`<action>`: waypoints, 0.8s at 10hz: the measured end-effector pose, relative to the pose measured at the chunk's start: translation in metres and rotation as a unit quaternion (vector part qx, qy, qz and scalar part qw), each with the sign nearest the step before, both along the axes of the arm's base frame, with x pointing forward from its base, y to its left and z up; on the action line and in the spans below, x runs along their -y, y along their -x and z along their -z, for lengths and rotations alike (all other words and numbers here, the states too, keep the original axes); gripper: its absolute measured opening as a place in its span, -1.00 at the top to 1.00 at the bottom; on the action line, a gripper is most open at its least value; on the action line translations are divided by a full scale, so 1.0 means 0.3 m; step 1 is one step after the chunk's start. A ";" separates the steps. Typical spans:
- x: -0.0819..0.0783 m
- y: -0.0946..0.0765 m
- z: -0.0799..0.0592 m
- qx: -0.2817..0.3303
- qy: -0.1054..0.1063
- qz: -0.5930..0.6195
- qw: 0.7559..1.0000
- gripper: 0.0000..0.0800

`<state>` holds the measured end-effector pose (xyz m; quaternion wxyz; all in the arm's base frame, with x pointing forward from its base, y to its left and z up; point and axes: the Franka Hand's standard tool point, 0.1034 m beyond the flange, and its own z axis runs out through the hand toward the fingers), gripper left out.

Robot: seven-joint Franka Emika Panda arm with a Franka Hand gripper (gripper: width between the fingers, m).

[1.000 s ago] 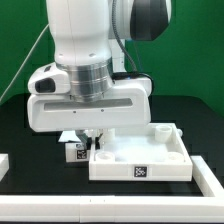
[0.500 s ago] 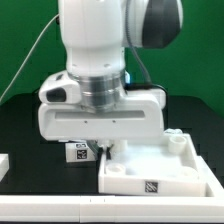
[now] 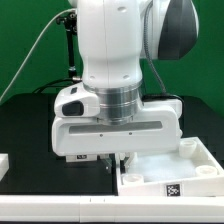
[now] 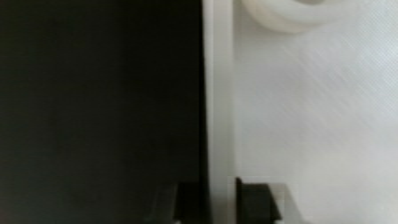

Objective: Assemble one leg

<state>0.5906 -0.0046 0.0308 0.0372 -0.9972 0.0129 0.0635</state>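
My gripper (image 3: 120, 160) is shut on the rim of the wide white tray-shaped piece (image 3: 170, 172), at its end towards the exterior view's left. In the wrist view the two dark fingers (image 4: 187, 200) straddle the tray's thin upright rim (image 4: 217, 100), with the gripper (image 4: 221, 200) down on it. The tray's floor (image 4: 311, 120) lies to one side and black table to the other. A small white leg (image 3: 84, 158) with a black-and-white tag lies on the table just beyond the tray. It is mostly hidden under my hand.
A white part (image 3: 4, 162) shows at the exterior view's left edge. A white strip (image 3: 50, 206) runs along the front of the black table. A black post (image 3: 70, 40) with a cable stands at the back.
My hand and the tray held in it have slid towards the exterior view's right and nearer the camera. The leg has stayed where it was.
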 end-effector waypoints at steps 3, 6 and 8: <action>0.010 0.004 0.000 -0.003 0.000 0.001 1.000 0.86; 0.094 0.030 0.021 -0.019 0.005 0.023 1.000 0.86; 0.086 0.032 0.034 -0.025 0.008 0.038 0.999 0.86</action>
